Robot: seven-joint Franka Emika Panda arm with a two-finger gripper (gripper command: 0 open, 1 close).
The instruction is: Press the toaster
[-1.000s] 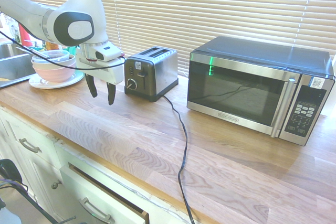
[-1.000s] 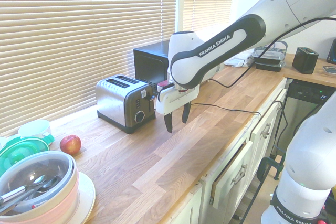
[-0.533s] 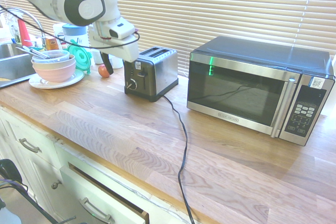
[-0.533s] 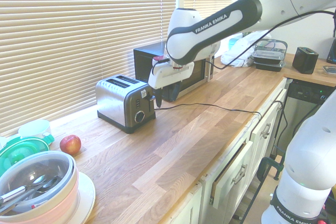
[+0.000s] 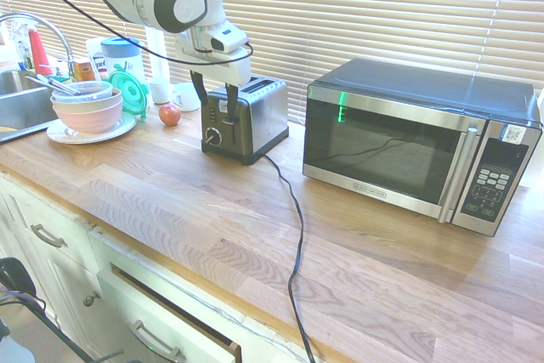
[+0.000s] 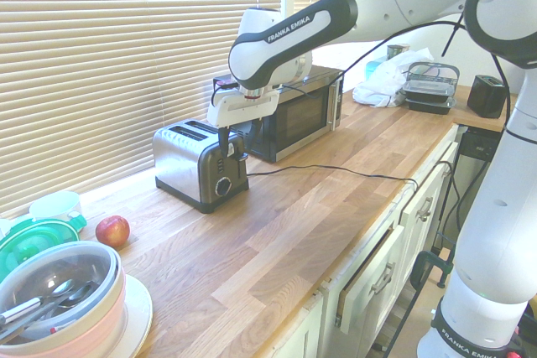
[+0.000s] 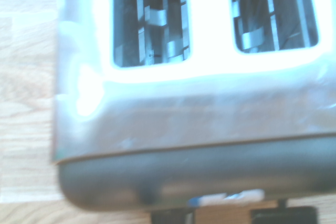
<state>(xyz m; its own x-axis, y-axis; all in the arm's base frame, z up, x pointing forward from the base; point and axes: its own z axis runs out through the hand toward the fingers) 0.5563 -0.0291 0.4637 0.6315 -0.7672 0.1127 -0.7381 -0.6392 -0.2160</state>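
The toaster (image 5: 245, 119) stands on the wooden tabletop (image 5: 255, 218) in front of the blinds, between the apple (image 5: 170, 115) and the microwave (image 5: 421, 146), its black cord (image 5: 295, 235) trailing off toward the tabletop's front edge. The tool (image 5: 212, 101) hangs right over the toaster's black end, fingers pointing down and parted, gripping nothing. In the second exterior view the tool (image 6: 228, 142) sits just above the lever side, with the round knob (image 6: 222, 187) below it. The wrist view looks straight down on the two slots (image 7: 215, 17), both empty, and the dark end wall beneath. This looks like the lining-up step: approach done, press not yet made. Next up, one finger needs to come squarely onto the lever (image 5: 228, 121) and drive straight down. Any sideways drift and it would probably slip off that small tab.
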